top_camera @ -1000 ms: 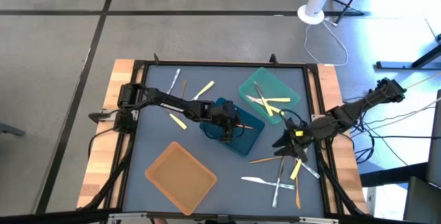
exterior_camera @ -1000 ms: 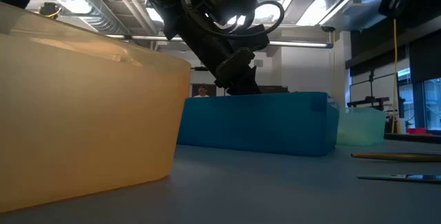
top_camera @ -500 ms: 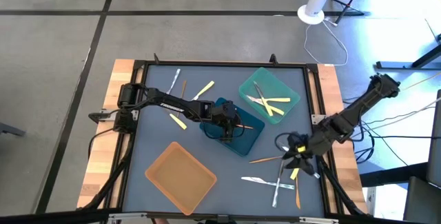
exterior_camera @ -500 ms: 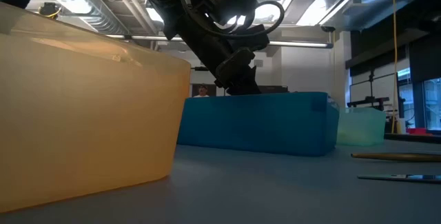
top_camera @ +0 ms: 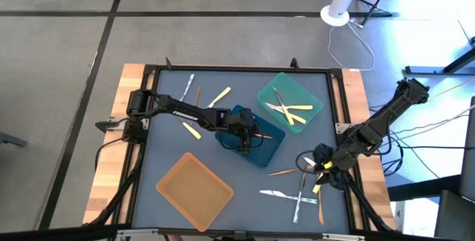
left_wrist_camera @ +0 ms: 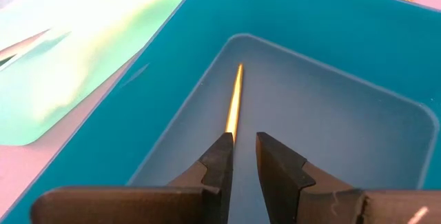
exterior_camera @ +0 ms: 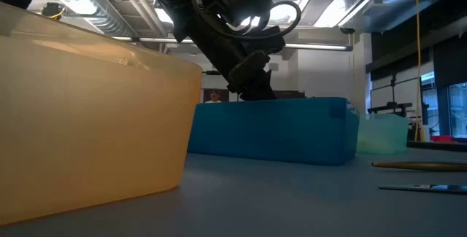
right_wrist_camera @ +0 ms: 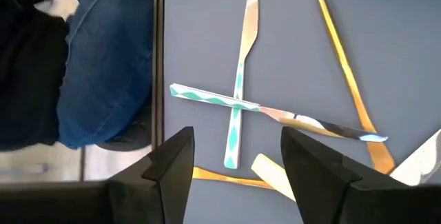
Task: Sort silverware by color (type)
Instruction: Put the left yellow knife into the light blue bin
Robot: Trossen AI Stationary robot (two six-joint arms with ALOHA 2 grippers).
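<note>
Silverware lies all over the dark bench [top_camera: 159,133]: thin little pieces in yellow, orange and shiny silver. One orange piece [left_wrist_camera: 234,103] lies flat inside the blue tray [top_camera: 261,148] in the middle. A few yellow and silver pieces [top_camera: 288,110] sit in the teal tray [top_camera: 315,91] behind it. Two silver pieces [right_wrist_camera: 238,103] lie crossed on the bench near the right front corner, with orange ones [right_wrist_camera: 343,72] and a yellow one [right_wrist_camera: 274,174] close by. More yellow and silver pieces [top_camera: 217,97] lie at the back left.

The left gripper [left_wrist_camera: 242,158] reaches down into the blue tray. Its fingers [left_wrist_camera: 219,160] are nearly together with a thin gap, right at the end of the orange piece, grasping nothing. The right gripper [right_wrist_camera: 236,156] hangs over the crossed silver pieces, pointing down. Its fingers [right_wrist_camera: 173,160] are half open and hold nothing.

An orange tray [top_camera: 194,190] sits empty at the front left. Past the bench edge, someone's blue jeans [right_wrist_camera: 103,65] show.
</note>
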